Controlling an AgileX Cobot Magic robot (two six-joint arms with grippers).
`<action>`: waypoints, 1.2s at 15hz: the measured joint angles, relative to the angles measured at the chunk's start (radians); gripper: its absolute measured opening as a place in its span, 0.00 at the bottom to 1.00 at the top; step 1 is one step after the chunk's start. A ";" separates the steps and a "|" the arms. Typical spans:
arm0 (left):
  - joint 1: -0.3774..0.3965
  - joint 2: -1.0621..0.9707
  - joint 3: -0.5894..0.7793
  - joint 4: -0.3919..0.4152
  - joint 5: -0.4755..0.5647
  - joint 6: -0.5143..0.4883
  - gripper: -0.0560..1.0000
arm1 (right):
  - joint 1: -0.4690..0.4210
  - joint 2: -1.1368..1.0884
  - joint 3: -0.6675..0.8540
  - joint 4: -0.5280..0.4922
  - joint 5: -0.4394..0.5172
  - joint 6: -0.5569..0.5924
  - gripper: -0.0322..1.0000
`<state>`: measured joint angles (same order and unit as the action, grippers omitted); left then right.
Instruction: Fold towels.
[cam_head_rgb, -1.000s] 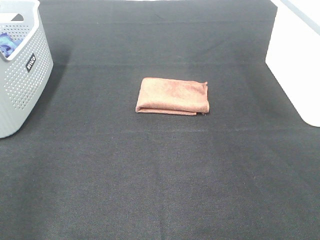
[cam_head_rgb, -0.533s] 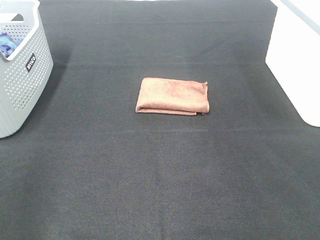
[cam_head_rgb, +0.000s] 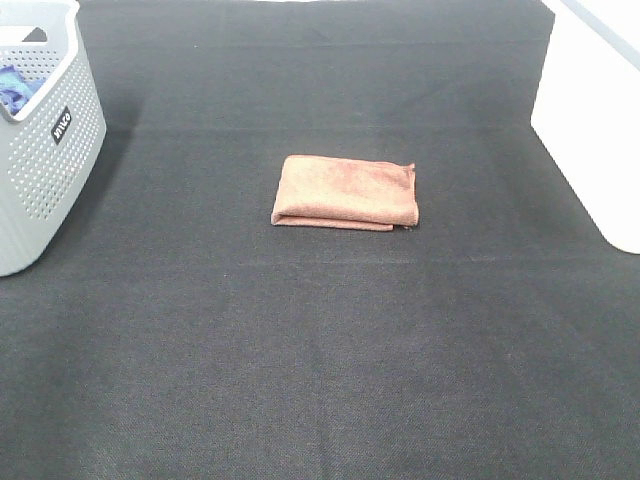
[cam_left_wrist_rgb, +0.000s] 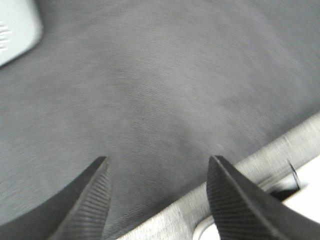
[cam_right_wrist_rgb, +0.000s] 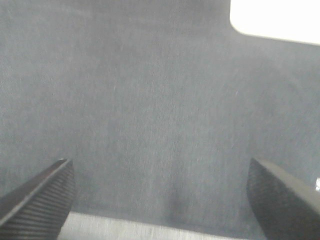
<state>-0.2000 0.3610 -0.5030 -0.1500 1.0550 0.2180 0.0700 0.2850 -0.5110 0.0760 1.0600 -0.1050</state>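
The reddish-brown towel (cam_head_rgb: 346, 192) lies folded into a flat rectangle on the black table cloth (cam_head_rgb: 320, 350), in the middle of the exterior high view. Neither arm shows in that view. My left gripper (cam_left_wrist_rgb: 157, 192) is open and empty over bare dark cloth near the table's metal edge (cam_left_wrist_rgb: 270, 160). My right gripper (cam_right_wrist_rgb: 160, 192) is wide open and empty over bare dark cloth. The towel shows in neither wrist view.
A grey perforated basket (cam_head_rgb: 45, 150) with something blue inside stands at the far left; its corner (cam_left_wrist_rgb: 15, 30) shows in the left wrist view. A white box (cam_head_rgb: 595, 110) stands at the right edge and shows in the right wrist view (cam_right_wrist_rgb: 275, 17).
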 joint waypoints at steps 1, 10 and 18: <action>0.050 -0.034 0.000 0.000 0.000 0.000 0.57 | 0.000 -0.029 0.000 0.000 0.001 0.000 0.88; 0.191 -0.365 0.000 0.001 0.001 0.000 0.57 | -0.026 -0.280 0.000 0.002 0.002 0.000 0.88; 0.191 -0.365 0.000 0.000 0.001 0.000 0.57 | -0.071 -0.291 0.000 0.021 0.002 0.000 0.88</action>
<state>-0.0090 -0.0040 -0.5030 -0.1500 1.0560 0.2180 -0.0010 -0.0060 -0.5110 0.0970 1.0620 -0.1050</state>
